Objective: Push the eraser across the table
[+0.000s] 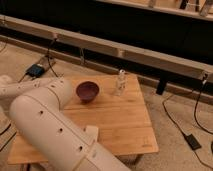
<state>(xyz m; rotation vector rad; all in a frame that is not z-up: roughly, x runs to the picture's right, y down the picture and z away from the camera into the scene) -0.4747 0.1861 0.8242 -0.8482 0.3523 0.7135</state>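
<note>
The table (pixel 122 125) has a light bamboo top and stands in the middle of the camera view. No eraser shows; it is hidden or out of view. My white arm (pixel 47 127) fills the lower left and covers the table's left part. Its upper link reaches toward the left edge of the view. The gripper is not in view, either behind the arm or beyond the left edge.
A dark purple bowl (pixel 87 91) and a small clear bottle (pixel 120 83) stand on the far part of the table. A black box with cables (pixel 36 70) lies on the floor at left. A power adapter (pixel 192 141) lies on the floor at right. A long rail (pixel 150 55) runs behind the table.
</note>
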